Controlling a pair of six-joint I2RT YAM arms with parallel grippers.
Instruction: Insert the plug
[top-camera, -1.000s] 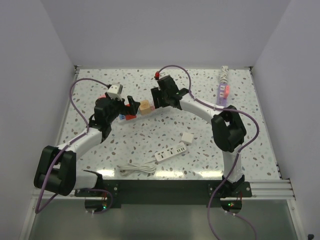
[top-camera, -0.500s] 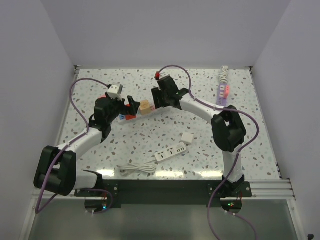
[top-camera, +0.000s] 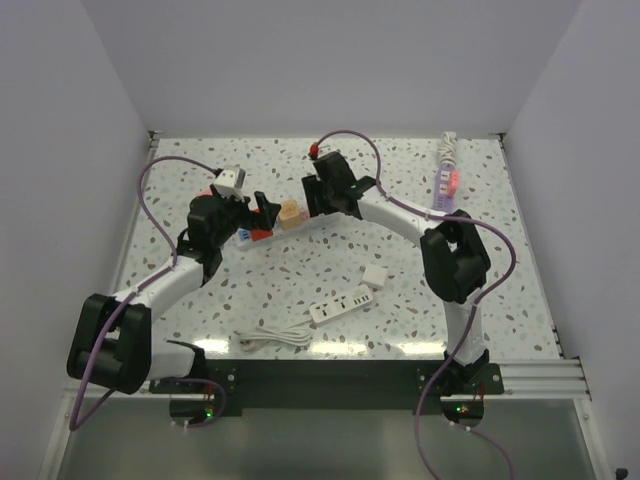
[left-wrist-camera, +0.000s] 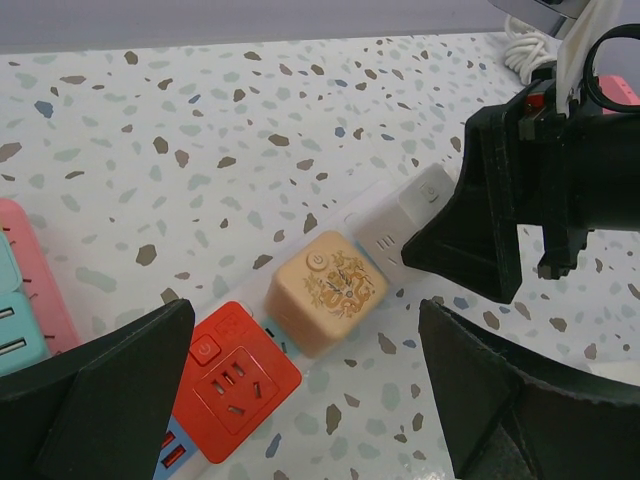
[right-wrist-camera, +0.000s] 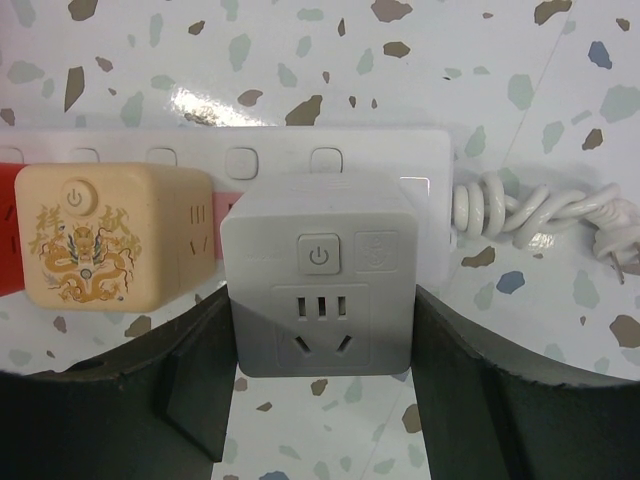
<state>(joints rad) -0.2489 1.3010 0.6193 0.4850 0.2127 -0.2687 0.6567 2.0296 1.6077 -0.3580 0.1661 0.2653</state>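
The plug (right-wrist-camera: 318, 285) is a grey cube adapter with a power button. It sits on the right end of a white power strip (right-wrist-camera: 380, 155), next to a beige dragon-print cube (right-wrist-camera: 95, 235). My right gripper (right-wrist-camera: 320, 345) is shut on the plug, one finger pressed against each side. In the left wrist view the plug (left-wrist-camera: 400, 215) is half hidden behind that gripper. My left gripper (left-wrist-camera: 300, 400) stands wide open well above the table, beside a red cube socket (left-wrist-camera: 232, 378) and the beige cube (left-wrist-camera: 325, 290). In the top view both grippers (top-camera: 262, 210) (top-camera: 312, 195) meet over the strip.
A pink and teal strip (left-wrist-camera: 25, 290) lies left of the left gripper. The strip's coiled white cord (right-wrist-camera: 530, 215) trails right. Nearer the bases lie a second white strip (top-camera: 341, 304), a small white adapter (top-camera: 374, 275) and a white cable (top-camera: 275, 338). A purple strip (top-camera: 446, 185) sits back right.
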